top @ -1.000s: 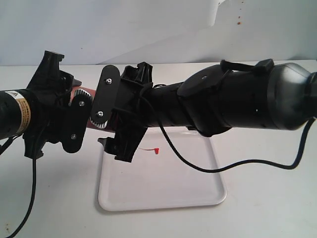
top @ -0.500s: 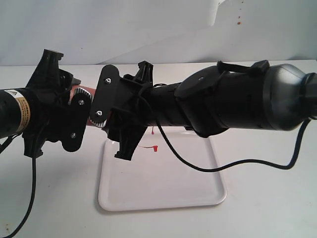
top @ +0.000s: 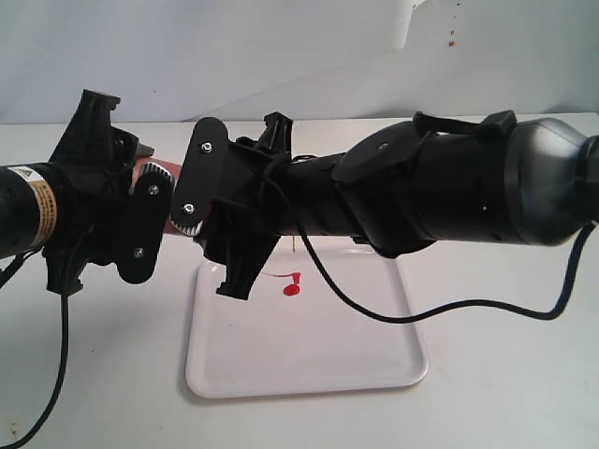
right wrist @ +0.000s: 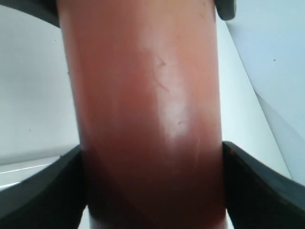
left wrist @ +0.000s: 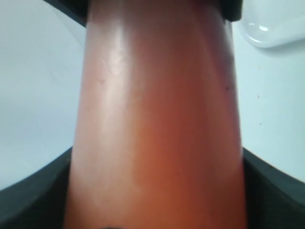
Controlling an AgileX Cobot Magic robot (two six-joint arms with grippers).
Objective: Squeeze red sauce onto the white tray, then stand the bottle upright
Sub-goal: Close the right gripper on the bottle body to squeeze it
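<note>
While the bottle (left wrist: 157,119) hangs on its side above the far edge of the white tray (top: 309,365), I have it clamped by both arms. My left gripper (left wrist: 155,191) grasps the orange-red body on both flanks, and my right gripper (right wrist: 152,186) is pressed in on it the same way, nearer the tray's middle. A small blob of red sauce (top: 291,289) lies on the tray's far half, left of its centre. The cap and nozzle are hidden behind my right gripper. To squeeze well, I judge I should press slowly with the right jaws, hold the left grip steady, and aim the outlet inside the tray's rim, so nothing lands on the table (top: 505,374) beyond it.
</note>
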